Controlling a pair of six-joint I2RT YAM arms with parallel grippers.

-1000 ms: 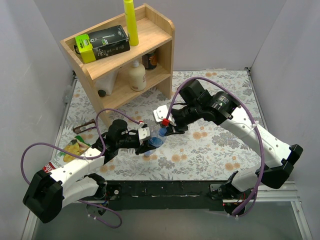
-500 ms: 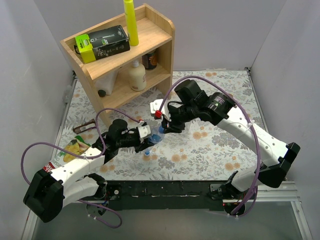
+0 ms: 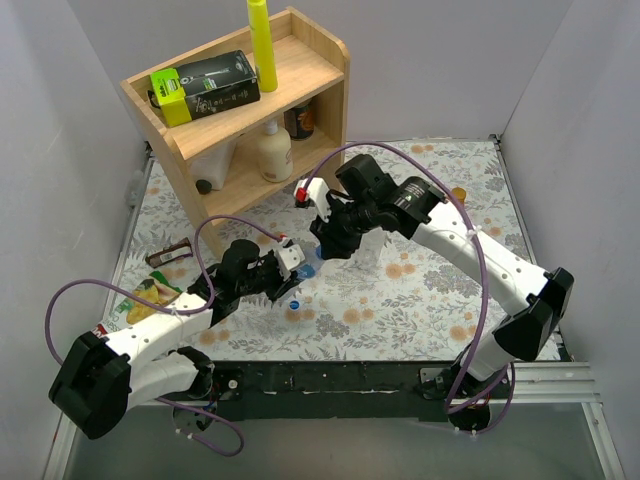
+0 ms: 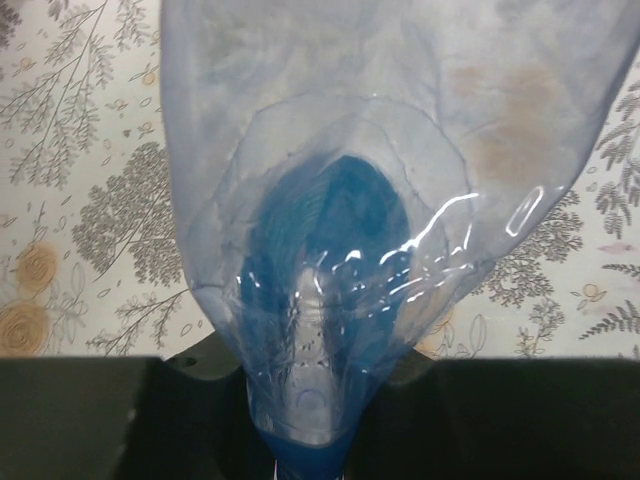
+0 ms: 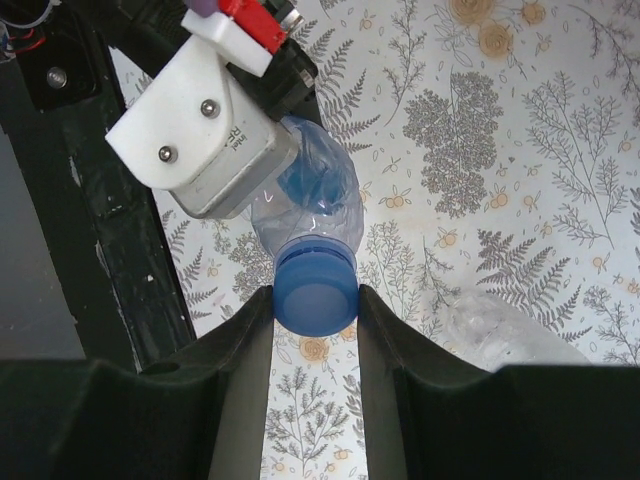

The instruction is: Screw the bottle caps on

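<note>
blue cap sits on the neck of the bottle, and the right claw is clamped on it, one finger pressed against each side of its rim. that grip looks meant for turning: the claw meets the cap end-on, in line with the neck, so a roll of the wrist would wind it down the thread. the left claw is closed tight on the bottle's body, which is why the thin clear plastic looks crumpled and dented in the left wrist view. it appears to hold the bottle off the bench, neck pointed toward the right arm, so the body cannot spin while the cap is twisted. the two claws meet over the bench in front of the shelf. i judge the step in hand to be screwing this cap on; whether the thread has caught, or how far down the cap is, cannot be told. a second clear bottle lies on the bench near the right claw, its neck out of sight. the soft body could buckle or slip under a hard twist
</note>
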